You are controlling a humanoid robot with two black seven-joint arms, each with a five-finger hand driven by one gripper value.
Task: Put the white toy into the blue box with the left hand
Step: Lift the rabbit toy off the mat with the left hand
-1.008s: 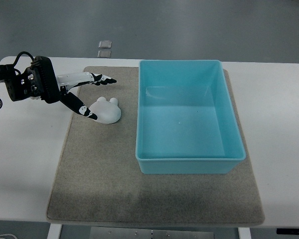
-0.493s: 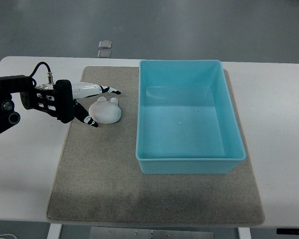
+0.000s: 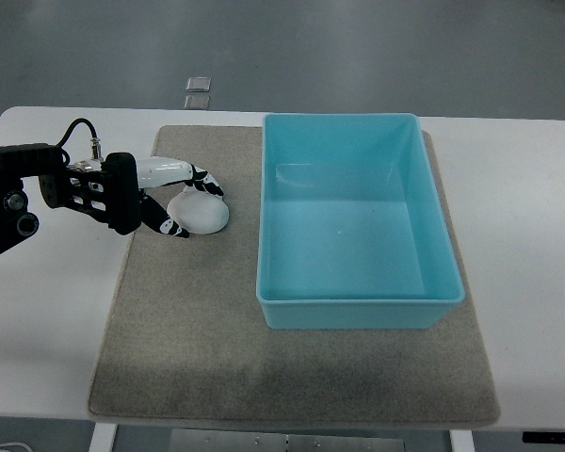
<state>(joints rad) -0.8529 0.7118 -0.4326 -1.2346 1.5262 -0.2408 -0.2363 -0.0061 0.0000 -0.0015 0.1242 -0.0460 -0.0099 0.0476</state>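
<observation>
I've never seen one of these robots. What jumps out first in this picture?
The big blue box stands out first, sitting empty on the grey mat right of centre. Left of it, the robot's black-and-white left hand curls its fingers around a small white toy lying on the mat.

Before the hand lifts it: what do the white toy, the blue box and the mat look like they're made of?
White toy: smooth matte white, rounded, probably soft plastic or rubber; can't tell which. Blue box: glossy moulded plastic, with light reflecting off its floor. Mat: grey-beige, fuzzy and dull, likely felt or short-pile fabric.
</observation>
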